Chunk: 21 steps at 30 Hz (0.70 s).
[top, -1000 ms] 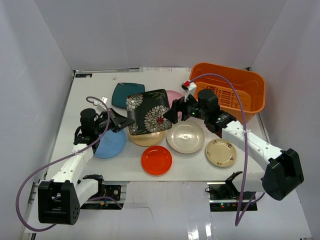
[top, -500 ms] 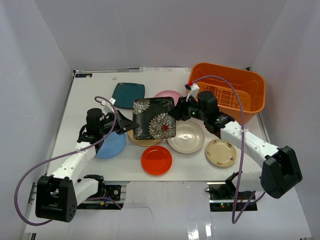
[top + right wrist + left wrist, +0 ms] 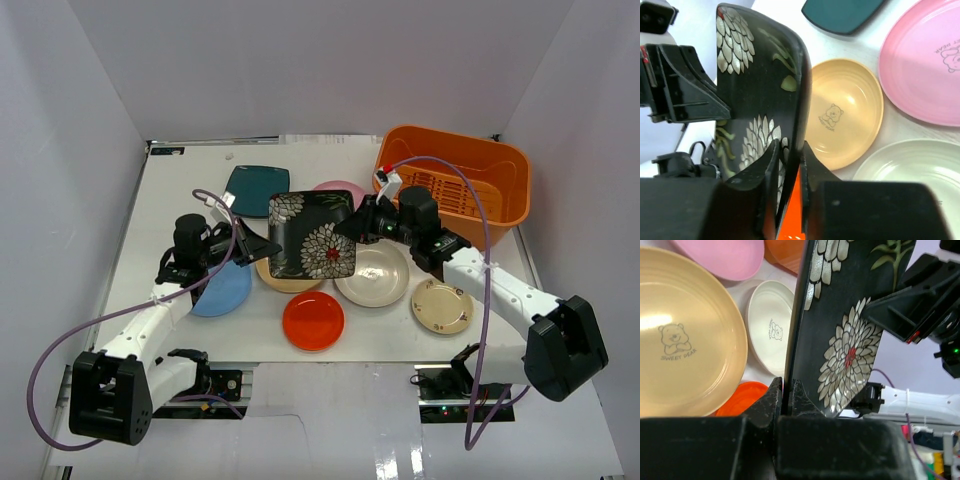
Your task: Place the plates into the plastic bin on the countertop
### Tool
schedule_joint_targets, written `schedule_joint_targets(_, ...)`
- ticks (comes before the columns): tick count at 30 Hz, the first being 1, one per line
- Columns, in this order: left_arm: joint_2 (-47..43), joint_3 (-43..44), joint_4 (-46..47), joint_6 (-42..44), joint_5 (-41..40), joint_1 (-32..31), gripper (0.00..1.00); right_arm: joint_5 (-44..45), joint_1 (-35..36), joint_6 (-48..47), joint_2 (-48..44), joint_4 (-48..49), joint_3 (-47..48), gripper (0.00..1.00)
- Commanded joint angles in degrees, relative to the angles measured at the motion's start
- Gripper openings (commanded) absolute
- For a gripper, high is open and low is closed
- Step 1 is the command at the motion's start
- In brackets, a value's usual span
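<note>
Nearest my arm bases, a red-orange plate (image 3: 313,320) and a small beige plate (image 3: 442,305) lie flat on the white countertop (image 3: 185,185). Just behind them sit a light blue plate (image 3: 225,290), partly under my left arm, a yellow plate (image 3: 290,282) and a cream plate (image 3: 372,273). Above the yellow one, I hold the black flowered plate (image 3: 311,236) off the surface, face up. My left pincer (image 3: 262,245) is clenched on its left rim and my right pincer (image 3: 352,222) is clenched on its right rim. Beyond it, a pink plate (image 3: 340,189) and a dark teal square plate (image 3: 256,189) rest flat. The orange bin (image 3: 455,185) stands at the far right corner, with no plate visible inside it.
</note>
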Motion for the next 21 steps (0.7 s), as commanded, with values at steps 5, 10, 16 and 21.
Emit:
schedule_joint_targets(5,-1.87,5.42,6.32,-0.77,5.95,-0.42,0.55,4.6,0.09,-2.23,-2.65,1.95,2.22,0.08)
schedule_joint_targets(10,-3.1,8.59,2.11,3.1,6.92,-0.94,0.82,2.85,-3.86,-0.2,-3.79,2.12,6.62,0.08)
schedule_joint_targets(16,-5.12,12.89,-9.91,11.17,3.15,-3.14,0.88,-4.79,-20.78,3.49,-5.82,1.69,12.33,0.08)
schedule_joint_targets(21,-6.96,14.14,-16.87,18.04,-4.23,-6.04,0.88,-6.21,-34.26,1.92,-1.61,-3.67,20.67,0.08)
